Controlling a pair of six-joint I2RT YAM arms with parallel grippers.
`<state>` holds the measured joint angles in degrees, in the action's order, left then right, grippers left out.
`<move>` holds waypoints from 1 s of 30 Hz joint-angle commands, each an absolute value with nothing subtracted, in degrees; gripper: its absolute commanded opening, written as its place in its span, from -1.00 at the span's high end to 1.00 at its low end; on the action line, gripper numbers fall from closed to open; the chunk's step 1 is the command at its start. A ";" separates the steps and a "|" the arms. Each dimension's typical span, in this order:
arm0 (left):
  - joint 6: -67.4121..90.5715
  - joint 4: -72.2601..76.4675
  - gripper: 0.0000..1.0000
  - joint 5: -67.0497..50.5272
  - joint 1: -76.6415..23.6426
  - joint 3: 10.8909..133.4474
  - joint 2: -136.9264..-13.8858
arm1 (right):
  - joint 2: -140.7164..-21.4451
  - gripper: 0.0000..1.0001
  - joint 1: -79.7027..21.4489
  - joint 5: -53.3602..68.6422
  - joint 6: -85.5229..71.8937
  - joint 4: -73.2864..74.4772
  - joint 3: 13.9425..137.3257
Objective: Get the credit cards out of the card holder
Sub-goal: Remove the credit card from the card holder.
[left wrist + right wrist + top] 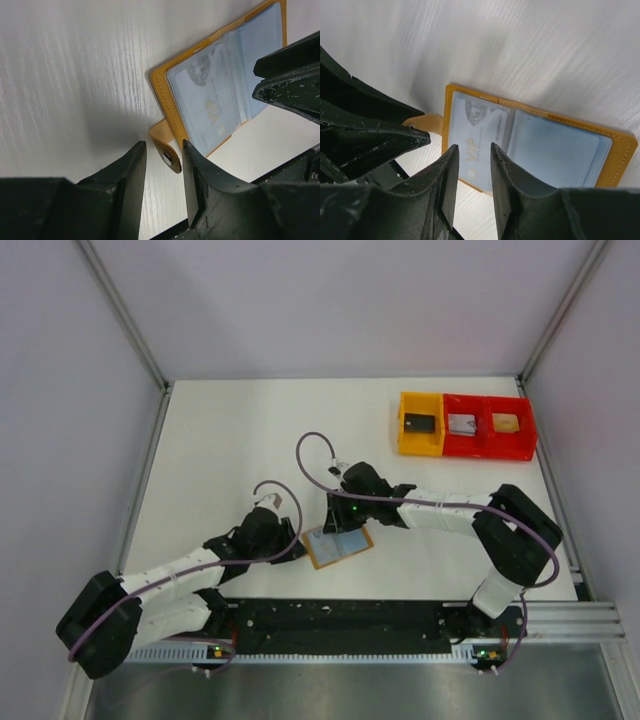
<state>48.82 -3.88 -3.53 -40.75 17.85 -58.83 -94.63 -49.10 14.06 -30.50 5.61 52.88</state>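
Overhead, shows holder (337, 545) open flat on table (230, 440), near front edge, between left gripper (298, 538) and right gripper (334, 524). From left wrist, shows jaws narrowly apart at snap tab (166, 152); pinch unclear. From right wrist, shows jaws narrowly apart over card (480, 125) in sleeve; pinch unclear.

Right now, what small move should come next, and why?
Probably close the left fingers on the snap tab of the holder to pin it: the tab lies between them, seemingly ungripped, and the right fingers hover above the VIP card.
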 commanded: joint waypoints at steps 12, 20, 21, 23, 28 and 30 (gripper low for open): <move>49.57 -7.55 0.20 -1.76 -40.61 22.14 -55.29 | -99.93 0.53 -46.23 16.96 -34.54 -0.18 50.10; 49.66 -5.20 0.22 -6.15 -40.61 28.65 -55.62 | -100.72 0.62 -46.14 18.46 -34.37 -0.97 49.92; 49.66 -4.49 0.23 -6.50 -40.69 28.74 -57.11 | -100.64 0.62 -46.06 18.63 -34.37 -1.05 49.83; 49.75 -3.00 0.28 -7.29 -40.69 29.09 -60.97 | -100.55 0.62 -46.05 18.81 -34.45 -1.23 49.75; 50.27 1.82 0.40 -8.96 -40.61 27.43 -68.45 | -100.28 0.63 -45.97 19.25 -34.45 -1.93 49.22; 50.45 3.07 0.47 -8.88 -40.61 26.37 -70.22 | -100.20 0.63 -45.79 19.95 -34.72 -2.55 48.96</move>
